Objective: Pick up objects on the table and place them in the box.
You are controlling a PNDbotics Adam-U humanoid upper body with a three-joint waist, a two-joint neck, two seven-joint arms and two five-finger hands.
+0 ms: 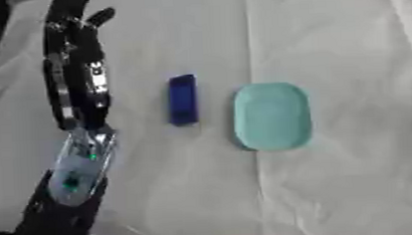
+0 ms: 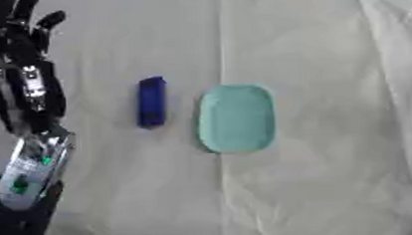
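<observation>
Blue bar (image 1: pixel 183 99), teal oval pad (image 1: pixel 272 116): unpicked, centre; no box visible. Left hand (image 1: pixel 79 80), nine o'clock: fingers straight, empty.

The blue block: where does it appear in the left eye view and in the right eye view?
Left eye view: the blue block lies just left of the picture's centre.
Right eye view: it sits further left, in the upper half.
Shared landmark: the teal oval object lies close on its right, apart from it, in both views.

A test bench: table draped in creased white cloth (image 1: pixel 334 183).
</observation>
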